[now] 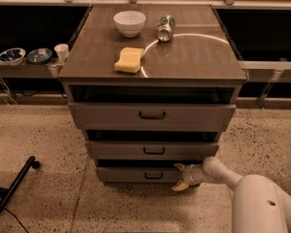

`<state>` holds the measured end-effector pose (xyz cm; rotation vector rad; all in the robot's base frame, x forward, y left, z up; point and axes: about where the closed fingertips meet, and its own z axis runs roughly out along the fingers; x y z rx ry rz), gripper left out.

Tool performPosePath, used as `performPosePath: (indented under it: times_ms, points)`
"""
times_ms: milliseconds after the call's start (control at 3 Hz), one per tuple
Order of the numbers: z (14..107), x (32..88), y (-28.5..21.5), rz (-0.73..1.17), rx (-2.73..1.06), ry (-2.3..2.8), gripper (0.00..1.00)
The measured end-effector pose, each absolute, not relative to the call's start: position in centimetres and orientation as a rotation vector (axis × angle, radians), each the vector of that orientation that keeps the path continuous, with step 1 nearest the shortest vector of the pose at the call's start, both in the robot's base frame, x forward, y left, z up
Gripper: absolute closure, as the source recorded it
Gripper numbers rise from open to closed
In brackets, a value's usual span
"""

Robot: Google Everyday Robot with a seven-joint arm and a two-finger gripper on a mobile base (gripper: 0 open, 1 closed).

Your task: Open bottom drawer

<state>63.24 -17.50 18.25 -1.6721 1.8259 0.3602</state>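
Note:
The bottom drawer (136, 174) is the lowest of the cabinet's three grey-brown drawers, with a flat front and a small dark bar handle (153, 175) in its middle. Its front sits slightly out from the cabinet, with a dark gap above it. My gripper (180, 177) is at the right end of that drawer front, fingers spread, one above and one below, right of the handle. My white arm (252, 198) reaches in from the lower right.
The middle drawer (153, 150) and top drawer (152, 115) stand above. On the cabinet top lie a white bowl (129, 23), a yellow sponge (129, 60) and a green can (165, 27). Bowls and a cup (61, 52) sit on a left shelf. A black pole (12, 188) lies lower left.

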Motion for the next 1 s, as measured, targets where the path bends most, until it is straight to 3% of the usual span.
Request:
performPosePath:
  times_ms: [333,1000]
  points:
    - [18.0,62.1,-16.8,0.37,-1.717,1.819,0.41]
    - [19.2,58.7,-15.6,0.403,-1.821,1.752,0.4]
